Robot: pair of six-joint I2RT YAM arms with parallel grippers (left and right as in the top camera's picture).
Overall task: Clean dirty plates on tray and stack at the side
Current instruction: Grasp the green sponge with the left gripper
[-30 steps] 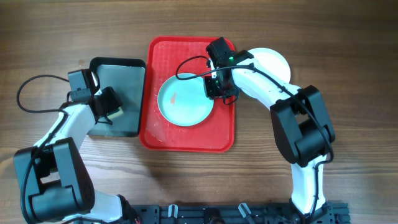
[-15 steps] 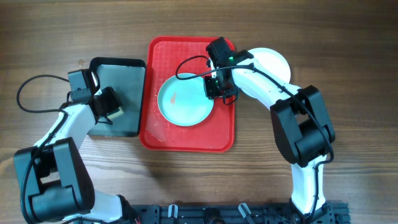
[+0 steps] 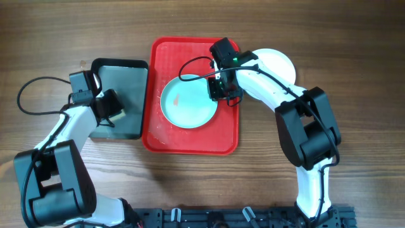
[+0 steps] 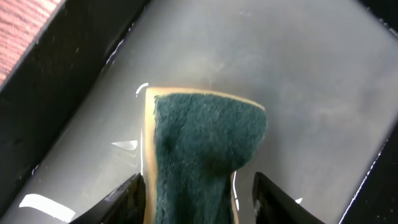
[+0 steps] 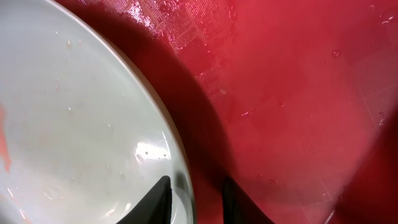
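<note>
Red tray sits mid table, near the far edge. The dirty blue plate lies in the middle of it, a bit toward the tray's left edge. Your R gripper is at that plate's right rim, w/ one finger over the inside, one outside over the tray, & the rim between them. Can't tell if they squeeze the rim or just stand around it. Your L gripper is over the grey tray, which sits on the table right beside the red tray's left edge. Its jaws are closing on the sponge, green scrubby side showing, down in the shiny wet.

Step now, I think: wet the sponge, then wipe. To do it well:
- Hold the sponge tight so it won't slip.
- Let it drip a sec over the grey tray.
- Get a firm R hold on the rim first, so the plate won't slide or spin.
- Lay the green side flat on the red smudge on the plate's left half.
- Rub w/ small pushes toward R, not away.
- Don't press hard on the rim or the plate may tip.

Count:
- Plates I can see: 2. That's 1 blue on the red tray & 1 white plate on the table by the tray's far right corner, partly under the R arm.
- Trays: 2, 1 red & 1 grey.
- Sponge: 1.
- Smudge: 1.
- Grippers: 2.
</note>
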